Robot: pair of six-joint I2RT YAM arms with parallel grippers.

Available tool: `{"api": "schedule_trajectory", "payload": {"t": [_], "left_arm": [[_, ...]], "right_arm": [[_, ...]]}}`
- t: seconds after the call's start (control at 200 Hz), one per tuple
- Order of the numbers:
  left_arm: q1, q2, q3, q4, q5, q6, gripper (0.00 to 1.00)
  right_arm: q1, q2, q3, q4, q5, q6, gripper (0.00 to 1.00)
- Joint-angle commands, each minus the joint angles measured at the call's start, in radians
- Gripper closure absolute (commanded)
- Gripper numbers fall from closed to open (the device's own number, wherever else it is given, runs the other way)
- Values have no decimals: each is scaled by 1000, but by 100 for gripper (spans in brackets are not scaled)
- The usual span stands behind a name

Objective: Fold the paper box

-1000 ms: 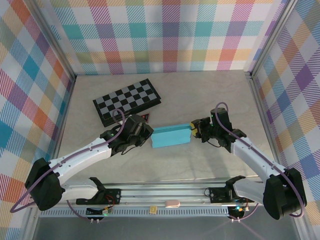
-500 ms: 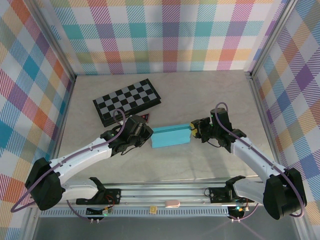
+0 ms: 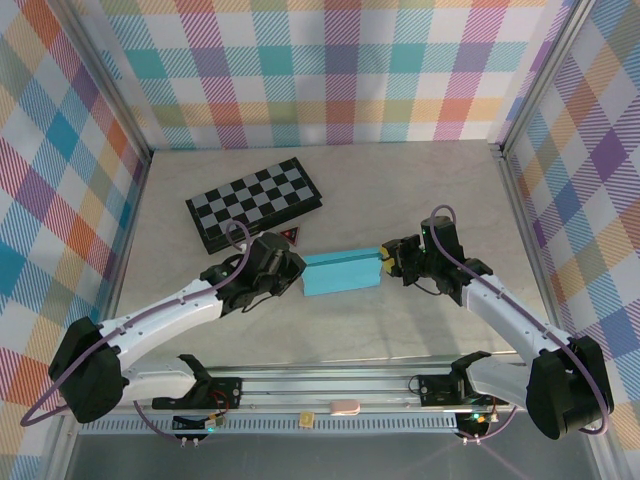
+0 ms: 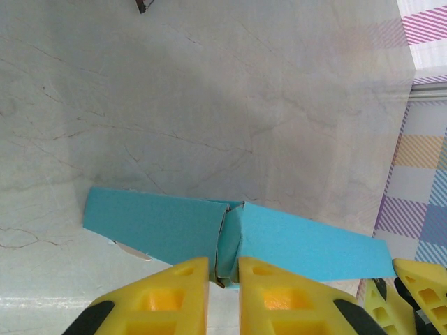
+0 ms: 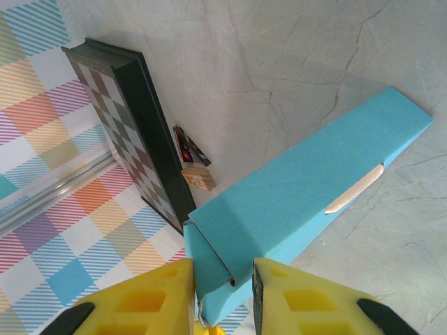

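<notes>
On table [image 3: 400,200], paper box [image 3: 341,271] lies, long axis approx L-R.

Bright, diffuse light is coming from overhead, leaving the pale marbled tabletop [image 3: 420,200] free of glare in the top view. In the wrist views, broad soft-edged shadows are lying beside the teal-blue cardboard box [image 4: 160,227]. A pale bloom is washing out the left wrist view's upper corner, and wide lenses are stretching the edges

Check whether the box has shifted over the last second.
No. The box lies at the same angle and the same gap from the chessboard as in the earlier pictures.
</notes>
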Motion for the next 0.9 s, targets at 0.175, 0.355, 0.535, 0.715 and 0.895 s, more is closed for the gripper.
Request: {"api": "schedule_trajectory", "payload": {"t": [0.175, 0.355, 0.535, 0.715, 0.895], "left_arm": [[16, 12, -120, -142, -2, -28, 93], [15, 7, -173, -100, 14, -60, 96], [16, 9, -171, -95, 20, -58, 97], [16, 14, -170, -79, 30, -59, 97], [16, 10, -164, -73, 41, -56, 92]], "right_arm": [[0, 7, -39, -121, 12, -31, 77], [0, -1, -67, -163, 10, -54, 81], [-1, -16, -114, -196, 7, -59, 89], [-1, 5, -116, -251, 4, -74, 93], [0, 86, -59, -414, -14, -113, 99]]}}
